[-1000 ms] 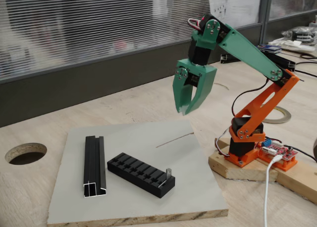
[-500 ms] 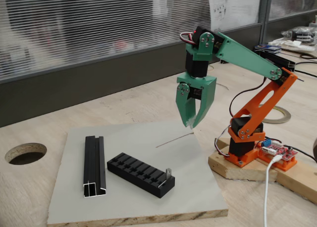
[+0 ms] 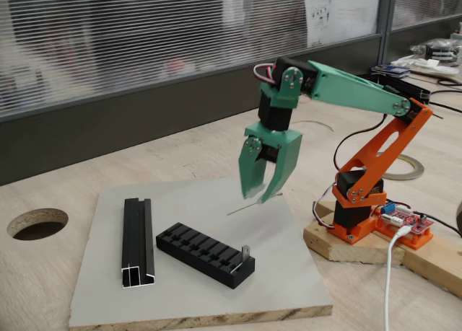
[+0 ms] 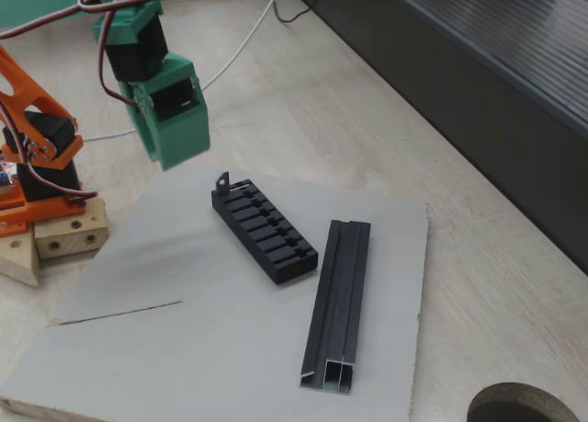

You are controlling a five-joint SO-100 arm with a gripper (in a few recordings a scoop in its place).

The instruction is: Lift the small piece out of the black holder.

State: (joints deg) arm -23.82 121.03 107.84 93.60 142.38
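Note:
The black holder point(image 3: 206, 254) lies slantwise on the grey board point(image 3: 202, 302), seen too in the other fixed view as the black holder point(image 4: 265, 233). The small piece point(image 3: 246, 252), a tiny grey metal tab, stands upright in the holder's right end slot; it is the small piece point(image 4: 222, 181) at the holder's near-arm end. My green gripper point(image 3: 254, 197) hangs in the air above the board, up and to the right of the holder, pointing down, open and empty. Seen side-on, the gripper point(image 4: 170, 160) is a little left of the tab and above it.
A glossy black channel profile point(image 3: 137, 241) lies left of the holder; it is the profile point(image 4: 338, 302). The board point(image 4: 110, 348) has a thin scratch line. A round hole point(image 3: 37, 223) is cut in the table. The orange arm base point(image 3: 357, 215) sits on a wooden block.
The arm has swung down and to the left, bringing the gripper from high beside the board to just over its back edge. The jaws have spread slightly. Holder and piece are unmoved.

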